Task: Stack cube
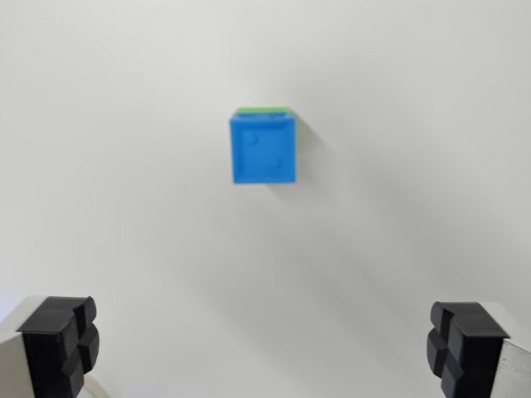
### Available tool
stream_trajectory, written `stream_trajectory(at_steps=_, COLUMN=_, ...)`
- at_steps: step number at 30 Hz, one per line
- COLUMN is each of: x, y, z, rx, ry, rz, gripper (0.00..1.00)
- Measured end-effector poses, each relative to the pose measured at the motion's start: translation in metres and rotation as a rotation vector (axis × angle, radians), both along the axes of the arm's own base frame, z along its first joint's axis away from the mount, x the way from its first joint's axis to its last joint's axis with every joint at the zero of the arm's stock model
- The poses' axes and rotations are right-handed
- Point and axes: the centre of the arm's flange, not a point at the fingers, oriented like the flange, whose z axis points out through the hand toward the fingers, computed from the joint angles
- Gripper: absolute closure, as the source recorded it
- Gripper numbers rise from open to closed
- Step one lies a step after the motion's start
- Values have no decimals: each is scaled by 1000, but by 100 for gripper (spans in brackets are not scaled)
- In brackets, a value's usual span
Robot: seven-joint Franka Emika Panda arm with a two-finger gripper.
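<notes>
Black-padded pincer (265,352) spread wide and empty, low in the wrist view. Mid-table (124,166), the small blue plastic cube (264,148) sits atop a green block (264,109). Likely light, rigid, slightly slick; grip opposite flat sides.

Bare white surface (124,207) all round, only obstacle the blue cube (264,149)
</notes>
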Motion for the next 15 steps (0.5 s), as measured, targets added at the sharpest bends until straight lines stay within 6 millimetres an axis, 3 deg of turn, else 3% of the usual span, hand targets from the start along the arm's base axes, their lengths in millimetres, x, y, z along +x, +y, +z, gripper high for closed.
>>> stream_trajectory(at_steps=15, x=0, y=0, z=11, rx=0, ry=0, rz=0, gripper=0)
